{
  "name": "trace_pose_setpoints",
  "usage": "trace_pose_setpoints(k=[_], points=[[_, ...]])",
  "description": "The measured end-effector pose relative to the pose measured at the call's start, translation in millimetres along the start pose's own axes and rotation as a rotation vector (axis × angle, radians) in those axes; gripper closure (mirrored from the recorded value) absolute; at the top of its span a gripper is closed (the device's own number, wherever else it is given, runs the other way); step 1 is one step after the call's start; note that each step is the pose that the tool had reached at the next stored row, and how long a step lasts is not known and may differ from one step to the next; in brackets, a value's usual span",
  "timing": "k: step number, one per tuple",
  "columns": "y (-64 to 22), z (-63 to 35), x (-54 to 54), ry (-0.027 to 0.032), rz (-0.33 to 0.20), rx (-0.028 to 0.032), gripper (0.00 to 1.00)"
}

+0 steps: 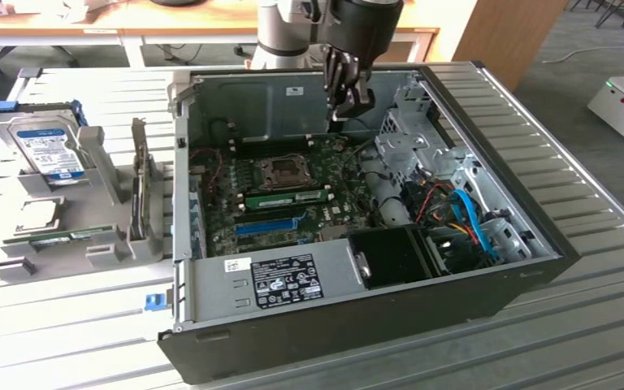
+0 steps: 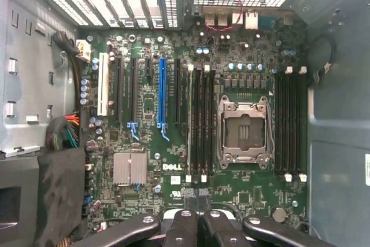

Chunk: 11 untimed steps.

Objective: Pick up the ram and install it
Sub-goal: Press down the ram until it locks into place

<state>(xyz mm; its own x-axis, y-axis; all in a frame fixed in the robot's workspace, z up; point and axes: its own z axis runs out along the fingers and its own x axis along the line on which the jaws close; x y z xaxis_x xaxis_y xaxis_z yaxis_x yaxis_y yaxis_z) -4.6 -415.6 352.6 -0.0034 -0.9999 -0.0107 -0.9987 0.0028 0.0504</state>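
Ribbed grey metal forms the tabletop, and on it lies a big black computer case on its side with the panel off, so the inside faces up. A green motherboard covers most of the case floor. A metal power supply box with a white label sits along the case's near wall in the exterior view. On the tabletop, at the exterior view's left and apart from the case, stands a grey holder, with a silver hard drive bearing a blue label propped upright in it. A pale robot arm reaches down from the far side, and its dark claw hangs inside the open case above the far part of the board, touching nothing. The claw's fingers are pressed together with nothing between them. In the wrist view the claw points straight down at the motherboard, fingertips meeting. On the board is the square metal processor socket, and a long blue slot lies parallel to it, a little way off. The ram, a thin green stick with dark chips, stands on edge in the bank of memory slots between the socket and the blue slot. Seen from the wrist it is a pale narrow line, well clear of the claw.
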Motion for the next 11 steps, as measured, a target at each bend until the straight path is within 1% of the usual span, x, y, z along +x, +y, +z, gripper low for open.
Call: trace_pose_setpoints(k=[2, 3, 5, 6, 11], points=[[-0.1, 0.1, 0.0, -0.0003, -0.001, 0.0024, 0.89], [-0.1, 0.1, 0.0, -0.0004, -0.001, 0.0049, 0.89], [-0.1, 0.1, 0.0, -0.0006, -0.002, 0.0126, 0.89], [-0.2, 0.2, 0.0, -0.0006, -0.002, 0.0145, 0.89], [-0.1, 0.1, 0.0, -0.0004, -0.002, 0.0147, 0.89]])
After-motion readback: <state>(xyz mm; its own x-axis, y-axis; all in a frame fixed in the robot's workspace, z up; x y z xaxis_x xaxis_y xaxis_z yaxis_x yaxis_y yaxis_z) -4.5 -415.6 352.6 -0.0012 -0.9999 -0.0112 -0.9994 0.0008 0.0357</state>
